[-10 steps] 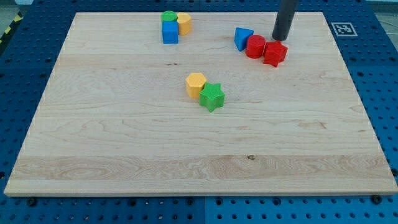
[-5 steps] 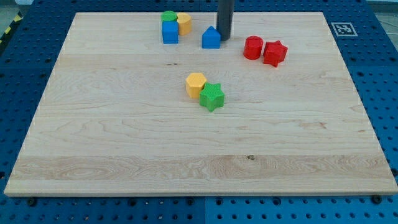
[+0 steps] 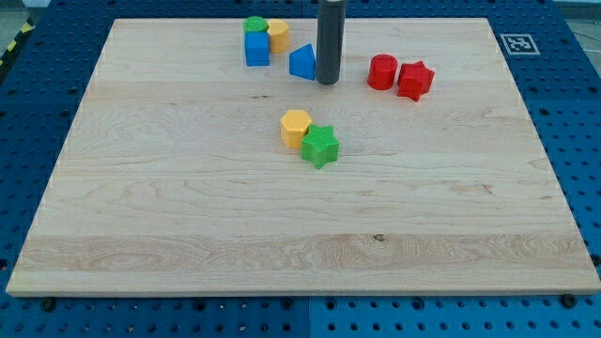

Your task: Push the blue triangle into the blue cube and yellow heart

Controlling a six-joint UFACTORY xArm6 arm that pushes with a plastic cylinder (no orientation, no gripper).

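Note:
The blue triangle (image 3: 302, 62) lies near the view's top, just right of a cluster: the blue cube (image 3: 256, 49), the yellow heart (image 3: 278, 36) and a green cylinder (image 3: 254, 25) behind the cube. A small gap separates the triangle from the cube and the heart. My tip (image 3: 327, 81) stands right against the triangle's right side, slightly below it in the view.
A red cylinder (image 3: 381, 71) and a red star (image 3: 414, 80) sit to the right of my tip. A yellow hexagon (image 3: 296, 126) and a green star (image 3: 320, 145) touch each other near the board's middle. The wooden board (image 3: 188, 216) lies on a blue pegboard.
My tip came from the red blocks at the right, swept left and pushed the blue triangle leftward away from the red cylinder, close to the blue cube and yellow heart.

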